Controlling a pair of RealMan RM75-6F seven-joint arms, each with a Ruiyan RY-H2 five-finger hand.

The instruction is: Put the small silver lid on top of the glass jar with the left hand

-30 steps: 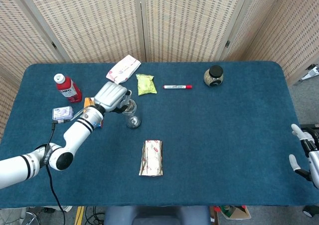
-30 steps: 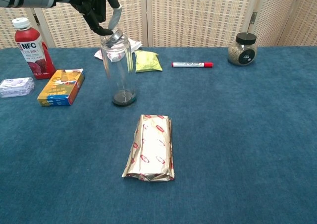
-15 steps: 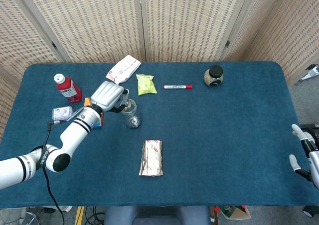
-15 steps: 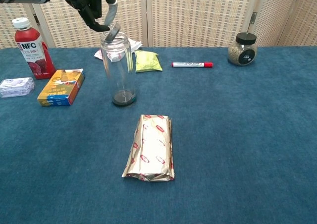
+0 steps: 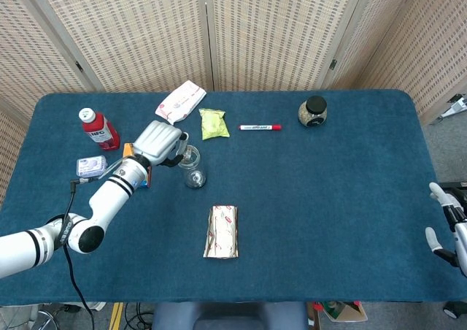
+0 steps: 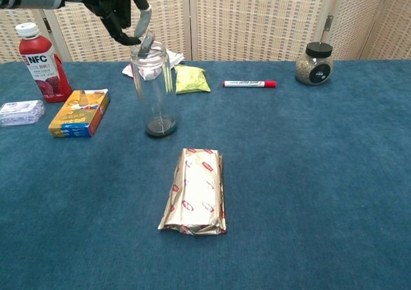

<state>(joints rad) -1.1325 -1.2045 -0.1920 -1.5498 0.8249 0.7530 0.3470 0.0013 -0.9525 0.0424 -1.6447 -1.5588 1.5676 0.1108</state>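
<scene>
The tall clear glass jar point(image 6: 154, 91) stands upright left of the table's middle, also seen from above point(image 5: 194, 174). My left hand point(image 6: 119, 9) hovers just above and left of its mouth and pinches the small silver lid point(image 6: 146, 42). The lid is tilted steeply, with its lower edge at the jar's rim. From the head view the left hand point(image 5: 160, 143) partly covers the lid point(image 5: 188, 153). My right hand point(image 5: 446, 224) is at the table's far right edge, holding nothing, fingers apart.
Left of the jar lie an orange box point(image 6: 79, 113), a small packet point(image 6: 21, 111) and a red NFC bottle point(image 6: 37, 62). A foil pack point(image 6: 196, 190) lies in front. Behind are a white pouch point(image 5: 181, 101), a green pouch point(image 6: 190, 79), a red marker point(image 6: 249, 83) and a spice jar point(image 6: 314, 63).
The left hand has barely moved at the jar's mouth. The lid is still tilted at the mouth.
</scene>
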